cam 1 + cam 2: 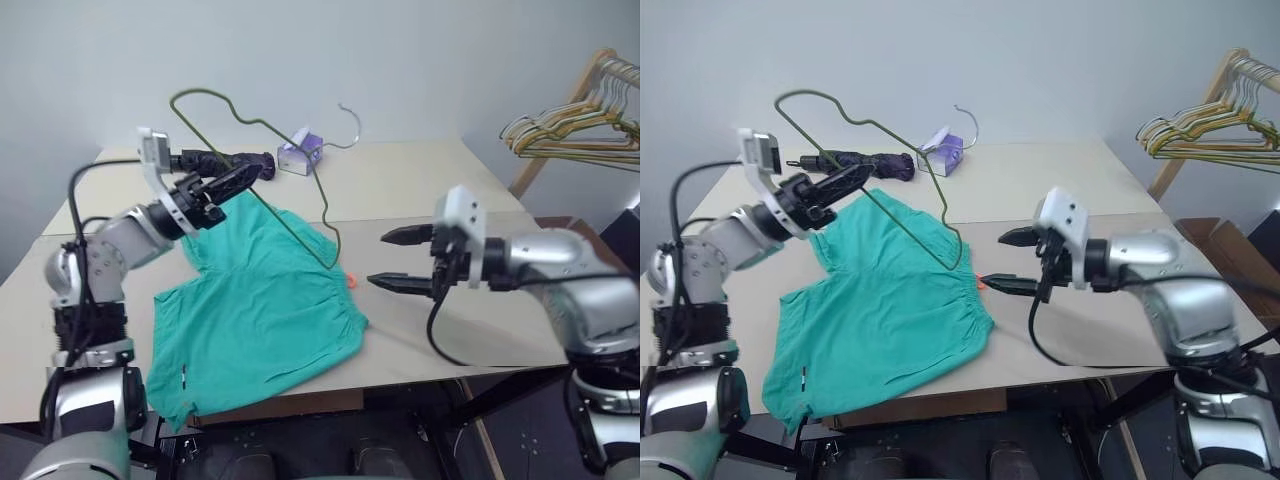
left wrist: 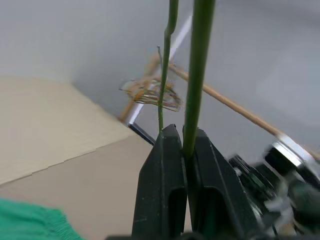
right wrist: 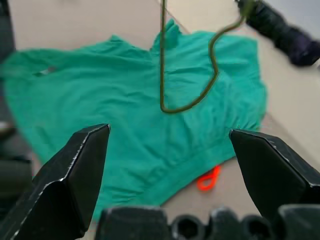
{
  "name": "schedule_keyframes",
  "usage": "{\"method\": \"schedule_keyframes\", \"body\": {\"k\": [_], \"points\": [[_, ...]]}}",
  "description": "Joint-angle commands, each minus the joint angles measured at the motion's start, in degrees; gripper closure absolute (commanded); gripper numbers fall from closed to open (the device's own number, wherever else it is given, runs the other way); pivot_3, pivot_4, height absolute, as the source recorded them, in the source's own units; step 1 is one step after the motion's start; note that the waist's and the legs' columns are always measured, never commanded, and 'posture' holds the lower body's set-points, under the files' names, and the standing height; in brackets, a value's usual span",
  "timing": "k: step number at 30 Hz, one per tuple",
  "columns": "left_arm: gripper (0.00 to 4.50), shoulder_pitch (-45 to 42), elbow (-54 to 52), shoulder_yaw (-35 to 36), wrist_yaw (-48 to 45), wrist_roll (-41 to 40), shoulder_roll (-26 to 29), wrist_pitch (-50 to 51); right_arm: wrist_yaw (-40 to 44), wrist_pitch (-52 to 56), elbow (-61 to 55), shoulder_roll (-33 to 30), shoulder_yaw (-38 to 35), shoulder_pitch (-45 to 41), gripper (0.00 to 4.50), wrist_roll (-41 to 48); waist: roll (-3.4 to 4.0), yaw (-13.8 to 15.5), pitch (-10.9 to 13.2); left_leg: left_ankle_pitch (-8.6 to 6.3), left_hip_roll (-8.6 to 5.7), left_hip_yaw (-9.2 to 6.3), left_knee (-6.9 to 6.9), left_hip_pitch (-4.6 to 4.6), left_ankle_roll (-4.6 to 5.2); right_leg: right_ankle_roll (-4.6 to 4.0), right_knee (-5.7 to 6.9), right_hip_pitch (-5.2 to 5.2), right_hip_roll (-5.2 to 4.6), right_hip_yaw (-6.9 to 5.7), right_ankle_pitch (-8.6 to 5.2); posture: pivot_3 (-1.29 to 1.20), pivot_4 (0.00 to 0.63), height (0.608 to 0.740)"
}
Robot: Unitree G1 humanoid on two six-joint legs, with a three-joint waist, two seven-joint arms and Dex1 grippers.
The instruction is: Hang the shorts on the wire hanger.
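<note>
The wire hanger was clamped in the left tool, whose two black fingers were pressed shut on the thin olive wire. It hung in the air over the worktop, tilted, with its hook end toward the back edge and one bent corner dipping low over the shorts. The right tool hovered with its fingers spread wide and nothing between them, pointing toward the shorts from the worktop's right side. The shorts lay flat and spread out near the front edge, toward the front left corner, a small orange tag showing at their waistband just beside the right tool. Toward the back edge lay a dark folded umbrella and a small purple box. Beyond the worktop's right edge, a wooden rack held a bunch of hangers.
</note>
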Motion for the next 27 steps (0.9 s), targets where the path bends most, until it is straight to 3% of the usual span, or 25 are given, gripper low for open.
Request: {"method": "schedule_keyframes", "body": {"k": [1, 8, 17, 26, 27], "points": [[4.50, -1.6, 1.2, -1.1, -17.5, 1.8, 3.2, -5.5, 4.9, 6.1, 6.0, -0.8, 2.4, -4.0, 0.05, 4.1, 0.01, 0.1, 0.0, 0.00, 0.00, 0.00, -0.02, -0.03, 0.00, 0.00, -0.01, -0.02, 0.01, 0.00, 0.00, 0.03, 0.000, 0.740], [4.50, -4.1, 4.1, -0.7, -26.7, 2.8, 1.7, -8.6, 5.4, 17.0, 14.0, 6.7, 4.6, -11.5, 0.05, 10.3, 0.02, 0.3, 0.0, 0.00, 0.01, -0.01, 0.01, -0.25, 0.00, 0.03, -0.07, -0.15, 0.00, -0.01, 0.02, 0.04, 0.000, 0.740], [4.50, -3.9, 3.5, 0.2, -26.9, 3.7, -0.2, -9.9, 1.9, 16.5, 11.7, 12.5, 7.3, -12.9, 0.05, 10.1, 0.02, 0.7, 0.0, 0.00, 0.02, -0.02, 0.03, -0.33, 0.01, 0.07, -0.06, -0.18, 0.00, -0.03, 0.03, 0.05, 0.000, 0.740], [4.50, -2.8, 3.6, 1.0, -26.7, 3.7, -0.1, -9.1, 0.5, 16.2, 11.5, 14.3, 6.6, -13.6, 0.05, 10.7, 0.02, 1.3, 0.0, 0.00, 0.02, -0.03, 0.04, -0.32, 0.01, 0.07, -0.04, -0.19, 0.00, -0.03, 0.03, 0.05, 0.000, 0.740], [4.50, -2.8, 3.6, 1.1, -26.5, 3.6, -0.2, -9.2, 0.3, 16.2, 11.6, 14.4, 6.5, -13.7, 0.21, 10.8, 0.02, 1.3, 0.0, 0.00, 0.02, -0.03, 0.04, -0.32, 0.01, 0.07, -0.04, -0.19, 0.00, -0.03, 0.03, 0.05, 0.000, 0.740]]}}
